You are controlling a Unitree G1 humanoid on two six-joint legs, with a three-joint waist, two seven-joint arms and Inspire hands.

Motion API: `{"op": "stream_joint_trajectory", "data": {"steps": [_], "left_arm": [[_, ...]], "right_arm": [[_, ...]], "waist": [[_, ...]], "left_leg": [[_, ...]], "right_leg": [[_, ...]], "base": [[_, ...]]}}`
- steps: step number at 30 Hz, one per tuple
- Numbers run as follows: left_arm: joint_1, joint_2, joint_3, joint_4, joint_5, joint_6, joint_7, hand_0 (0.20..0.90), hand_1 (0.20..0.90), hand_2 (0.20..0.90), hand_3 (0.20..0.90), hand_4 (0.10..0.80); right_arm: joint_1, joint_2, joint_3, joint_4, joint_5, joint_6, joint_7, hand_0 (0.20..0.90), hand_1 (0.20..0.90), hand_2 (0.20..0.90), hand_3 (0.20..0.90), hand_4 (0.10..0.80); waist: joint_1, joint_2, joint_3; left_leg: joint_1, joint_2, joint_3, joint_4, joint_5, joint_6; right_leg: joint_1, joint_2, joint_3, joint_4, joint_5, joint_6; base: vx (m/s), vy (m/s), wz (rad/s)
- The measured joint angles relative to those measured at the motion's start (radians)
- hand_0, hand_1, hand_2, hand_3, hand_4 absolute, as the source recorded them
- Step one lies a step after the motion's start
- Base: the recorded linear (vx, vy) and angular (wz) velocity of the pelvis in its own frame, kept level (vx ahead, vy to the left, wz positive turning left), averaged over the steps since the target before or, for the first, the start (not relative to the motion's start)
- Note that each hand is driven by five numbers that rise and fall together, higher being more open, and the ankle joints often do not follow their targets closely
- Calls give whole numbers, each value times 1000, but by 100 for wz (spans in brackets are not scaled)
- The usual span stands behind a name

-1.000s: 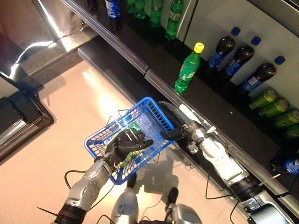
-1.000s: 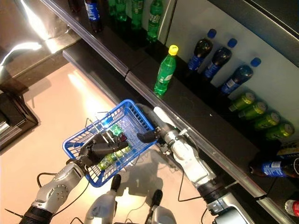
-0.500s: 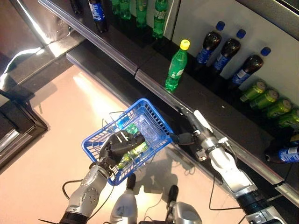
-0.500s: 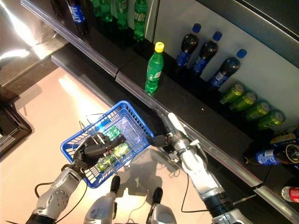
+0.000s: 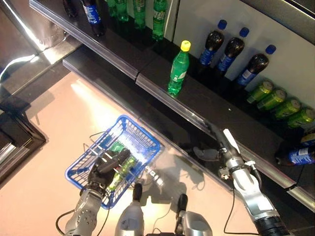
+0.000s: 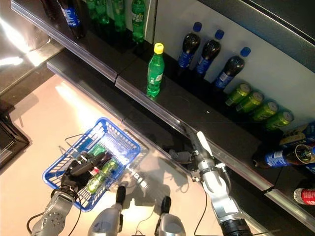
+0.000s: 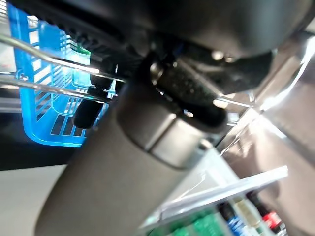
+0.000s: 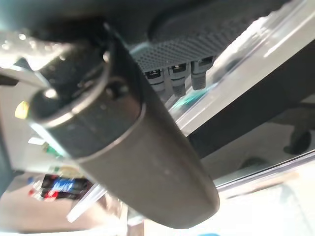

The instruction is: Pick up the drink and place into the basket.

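Note:
The blue basket [image 5: 140, 143] hangs low at the left, off the floor. My left hand [image 5: 106, 166] is shut on its thin wire handles [image 7: 49, 59]. A green drink [image 5: 121, 169] lies inside the basket, partly hidden by the hand. My right hand [image 5: 222, 141] is open and empty, its fingers straight along the front edge of the drinks shelf [image 5: 162, 96], well to the right of the basket. A green bottle with a yellow cap [image 5: 178, 69] stands upright on that shelf.
Dark bottles with blue caps [image 5: 231, 49] stand at the back of the shelf, with green cans [image 5: 278, 101] standing to their right. More green bottles [image 5: 140, 10] stand on the shelf at the top. A dark cabinet [image 5: 15, 132] is at the far left.
My right hand has drawn back from the basket's rim to the right, to the shelf edge. The basket has dropped lower and to the left. The camera has shifted.

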Motion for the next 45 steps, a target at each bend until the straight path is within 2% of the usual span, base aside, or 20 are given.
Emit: {"op": "stream_joint_trajectory", "data": {"steps": [7, 11, 21, 26, 30, 32, 33, 34, 35, 36, 37, 38, 39, 40, 41, 42, 43, 45], "left_arm": [[22, -6, 32, 52, -1, -10, 4, 300, 300, 300, 200, 100], [17, -41, 60, 134, 0, -25, 3, 300, 300, 300, 200, 100], [12, -101, 59, 466, 10, -32, -8, 300, 300, 300, 200, 100], [-13, -101, 59, 701, 78, -38, -44, 300, 300, 300, 200, 100], [-34, -85, 61, 824, 113, -54, -90, 300, 300, 300, 200, 100], [-32, -83, 63, 844, 123, -56, -92, 300, 300, 300, 200, 100], [-26, -78, 73, 861, 124, -59, -104, 300, 300, 300, 200, 100], [-26, -71, 81, 880, 124, -58, -111, 300, 300, 300, 200, 100], [-27, -65, 96, 899, 124, -56, -114, 300, 300, 300, 200, 100], [-34, -63, 100, 925, 124, -56, -117, 300, 300, 300, 200, 100], [-33, -59, 100, 944, 124, -56, -127, 300, 300, 300, 200, 100], [-33, -60, 93, 946, 124, -58, -137, 300, 300, 300, 200, 100], [-33, -59, 81, 946, 124, -66, -152, 300, 300, 300, 200, 100], [-33, -56, 67, 946, 124, -71, -161, 300, 300, 300, 200, 100], [-32, -55, 61, 950, 124, -71, -163, 300, 300, 300, 200, 100], [-38, -58, 58, 969, 124, -67, -163, 300, 300, 300, 200, 100], [-39, -60, 53, 972, 125, -65, -163, 300, 300, 300, 200, 100], [-44, -65, 41, 973, 141, -64, -164, 300, 300, 300, 200, 100]], "right_arm": [[28, 34, -28, 111, 16, -23, -17, 900, 900, 900, 900, 800], [42, 62, -41, 196, 48, -28, -37, 900, 900, 900, 900, 800], [104, 85, -54, 481, 190, -53, -65, 900, 900, 900, 900, 800], [121, 92, -67, 743, 284, -96, -48, 900, 900, 900, 900, 800], [159, 98, -92, 861, 352, -111, -16, 900, 900, 900, 900, 800], [185, 102, -103, 890, 364, -112, 10, 900, 900, 900, 900, 800], [151, 105, -108, 933, 364, -118, 38, 900, 900, 900, 900, 800], [133, 109, -108, 954, 364, -118, 57, 900, 900, 900, 900, 800], [114, 113, -108, 970, 364, -115, 71, 900, 900, 900, 900, 800], [107, 115, -108, 994, 364, -117, 84, 900, 900, 900, 900, 800], [103, 119, -107, 1031, 364, -112, 98, 900, 900, 900, 900, 800], [105, 123, -106, 1067, 363, -96, 119, 900, 900, 900, 900, 800], [111, 124, -105, 1087, 361, -77, 134, 900, 900, 900, 900, 800], [121, 125, -104, 1095, 360, -63, 144, 900, 900, 900, 900, 800], [128, 125, -105, 1098, 360, -60, 145, 900, 900, 900, 900, 800], [133, 122, -105, 1108, 361, -56, 146, 900, 900, 900, 900, 800], [140, 122, -104, 1112, 361, -47, 147, 900, 900, 900, 900, 800], [154, 121, -103, 1112, 361, -33, 158, 900, 900, 900, 900, 800]], "waist": [[-1, 0, -4], [-7, 7, -30], [-69, 6, -176], [-100, 0, -264], [-117, -3, -320], [-137, -9, -340], [-114, -1, -344], [-100, -1, -347], [-94, -3, -348], [-98, -5, -351], [-94, -1, -353], [-84, 12, -358], [-80, 19, -362], [-80, 17, -366], [-82, 19, -370], [-85, 27, -379], [-85, 41, -384], [-83, 58, -398]], "left_leg": [[4, 0, 6, 0, -2, 1], [9, 0, 15, -1, -6, 2], [34, 2, 53, -9, -31, 7], [54, 2, 83, -10, -46, 8], [65, 6, 134, -10, -56, 6], [64, 8, 159, -11, -61, 1], [67, 28, 209, -12, -66, -3], [71, 30, 250, -11, -70, 2], [75, 34, 281, -12, -77, 2], [76, 32, 301, -12, -79, 5], [80, 45, 322, -12, -77, 10], [78, 68, 346, -12, -74, 6], [73, 81, 354, -12, -74, -3], [67, 78, 346, -12, -71, -12], [64, 72, 335, -12, -69, -16], [60, 71, 285, -11, -69, -19], [62, 76, 263, -11, -70, -20], [67, 82, 258, -3, -70, -28]], "right_leg": [[1, -2, 5, 0, 1, 1], [1, -2, 14, 0, 1, 1], [-2, -2, 61, -1, 0, 2], [-4, 3, 97, 0, -2, 0], [-28, 7, 143, 0, 5, -1], [-51, 9, 145, 6, 17, -1], [-96, 20, 104, 43, 35, -13], [-136, 29, 73, 58, 62, -40], [-154, 30, 53, 57, 83, -51], [-154, 30, 49, 42, 95, -45], [-162, 27, 45, 62, 61, -38], [-190, 36, 20, 161, 16, -29], [-204, 43, 19, 232, -33, -29], [-210, 42, 20, 254, -83, -39], [-207, 44, 26, 225, -87, -69], [-183, 60, 29, 174, -60, -70], [-161, 77, 33, 120, -34, -75], [-125, 98, 48, 50, 11, -91]], "base": [[5, 8, -2], [32, 11, -7], [34, 55, -14], [56, 121, -22], [6, 85, -37], [-86, 8, -54], [-117, 3, -120], [-150, -20, -152], [-136, -48, -125], [-132, -93, -79], [-100, -124, -50], [-74, -149, -37], [-42, -152, -27], [-5, -135, -15], [25, -155, -12], [38, -167, -16], [33, -160, -21], [32, -123, -28]]}}
